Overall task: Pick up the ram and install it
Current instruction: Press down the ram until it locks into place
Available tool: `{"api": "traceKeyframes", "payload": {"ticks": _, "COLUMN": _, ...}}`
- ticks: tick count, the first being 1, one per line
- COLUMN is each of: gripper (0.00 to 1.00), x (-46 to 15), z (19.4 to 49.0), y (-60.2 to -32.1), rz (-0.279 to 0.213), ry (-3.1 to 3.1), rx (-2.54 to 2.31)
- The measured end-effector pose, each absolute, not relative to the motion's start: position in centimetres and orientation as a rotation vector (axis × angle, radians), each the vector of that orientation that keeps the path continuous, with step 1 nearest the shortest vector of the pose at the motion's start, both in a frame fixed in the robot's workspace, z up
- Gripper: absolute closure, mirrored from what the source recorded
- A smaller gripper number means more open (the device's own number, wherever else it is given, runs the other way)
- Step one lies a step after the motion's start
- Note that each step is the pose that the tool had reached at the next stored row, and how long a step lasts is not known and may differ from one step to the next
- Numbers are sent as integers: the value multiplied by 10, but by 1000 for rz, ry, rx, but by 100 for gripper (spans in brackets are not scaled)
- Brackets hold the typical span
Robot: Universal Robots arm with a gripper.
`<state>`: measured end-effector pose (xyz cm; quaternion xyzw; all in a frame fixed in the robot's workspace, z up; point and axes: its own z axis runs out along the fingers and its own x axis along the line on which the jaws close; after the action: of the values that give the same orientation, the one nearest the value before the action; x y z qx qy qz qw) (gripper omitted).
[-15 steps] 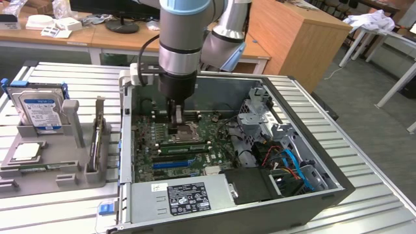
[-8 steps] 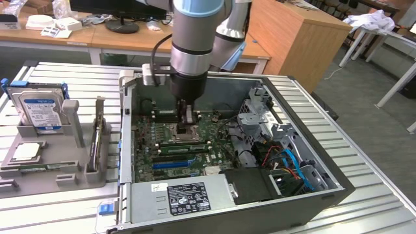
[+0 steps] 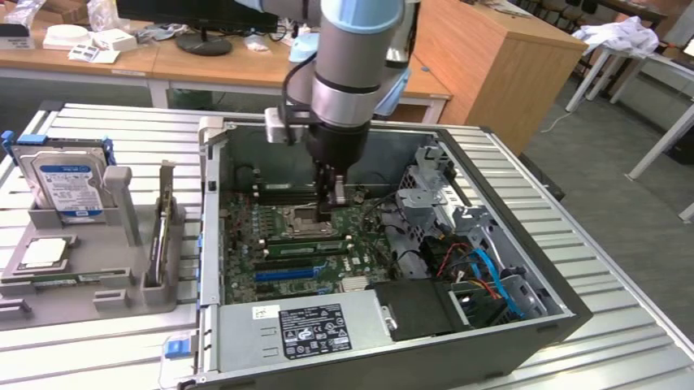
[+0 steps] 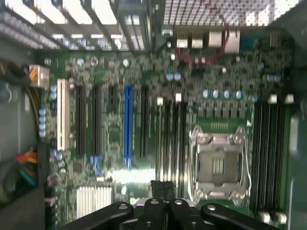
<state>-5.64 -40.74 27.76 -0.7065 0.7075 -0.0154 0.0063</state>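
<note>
My gripper [image 3: 335, 197] reaches down into the open computer case [image 3: 213, 203], with its black fingers shut. The tips hang just above the motherboard [image 3: 358, 223], at one end of the dark memory slots [image 3: 284, 195] beside the empty processor socket [image 3: 307, 219]. In the wrist view the shut gripper [image 4: 161, 188] sits at the end of the black memory slots [image 4: 171, 139], next to the silver-framed socket [image 4: 218, 165]. The ram is in the grey tray; nothing is between the fingertips.
A grey tray [image 3: 119, 302] at the exterior view's left holds a blue-labelled hard drive [image 3: 65, 183] and a square silver processor [image 3: 44, 253]. Inside the case are the power supply [image 3: 309, 329], a metal drive cage [image 3: 434, 195] and coloured cables [image 3: 488, 276].
</note>
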Motion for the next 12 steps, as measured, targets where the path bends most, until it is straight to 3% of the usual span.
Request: {"api": "traceKeyframes", "payload": {"ticks": 12, "gripper": 89, "x": -26, "z": 291, "y": -407, "rz": -48, "ry": 2219, "rx": -2206}}
